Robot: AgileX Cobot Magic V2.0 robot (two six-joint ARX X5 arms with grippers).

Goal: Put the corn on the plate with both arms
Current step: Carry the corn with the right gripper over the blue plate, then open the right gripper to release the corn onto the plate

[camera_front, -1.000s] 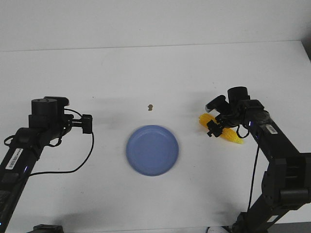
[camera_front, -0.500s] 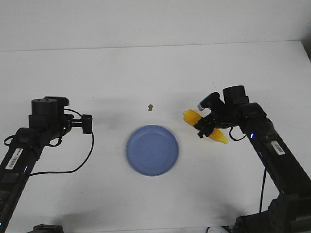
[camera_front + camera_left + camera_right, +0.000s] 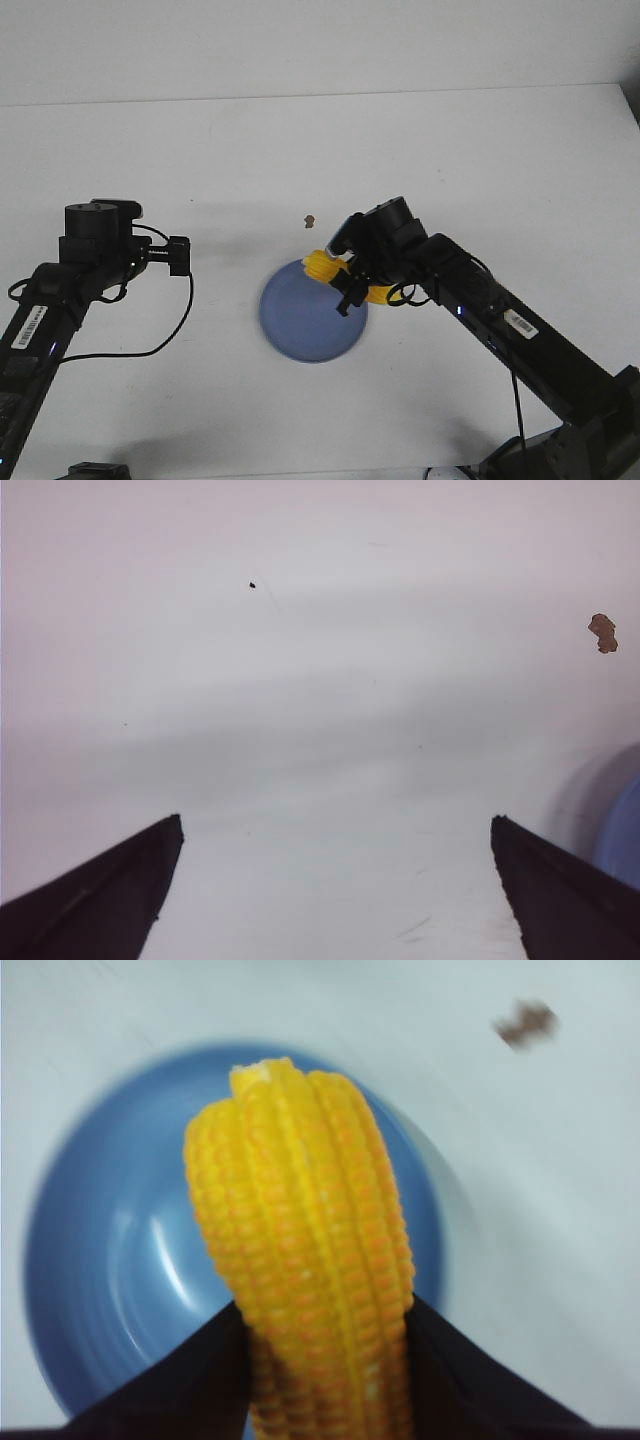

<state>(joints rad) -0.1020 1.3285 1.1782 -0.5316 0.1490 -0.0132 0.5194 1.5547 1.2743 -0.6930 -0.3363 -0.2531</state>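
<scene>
The blue plate (image 3: pixel 305 320) lies at the table's middle. My right gripper (image 3: pixel 348 282) is shut on the yellow corn (image 3: pixel 322 265) and holds it over the plate's far right rim. In the right wrist view the corn (image 3: pixel 305 1260) stands between both black fingers (image 3: pixel 190 1380), with the plate (image 3: pixel 110 1260) below it. My left gripper (image 3: pixel 335 825) is open and empty over bare white table, left of the plate; the plate's edge (image 3: pixel 622 835) shows at that view's border. The left arm (image 3: pixel 95 245) sits at the table's left.
A small brown crumb (image 3: pixel 311 220) lies on the table just beyond the plate; it also shows in the left wrist view (image 3: pixel 602 632) and the right wrist view (image 3: pixel 527 1022). The table's far edge meets a white wall.
My right gripper has carried the corn leftward from the table's right side to above the plate's right rim. The left arm has not moved.
</scene>
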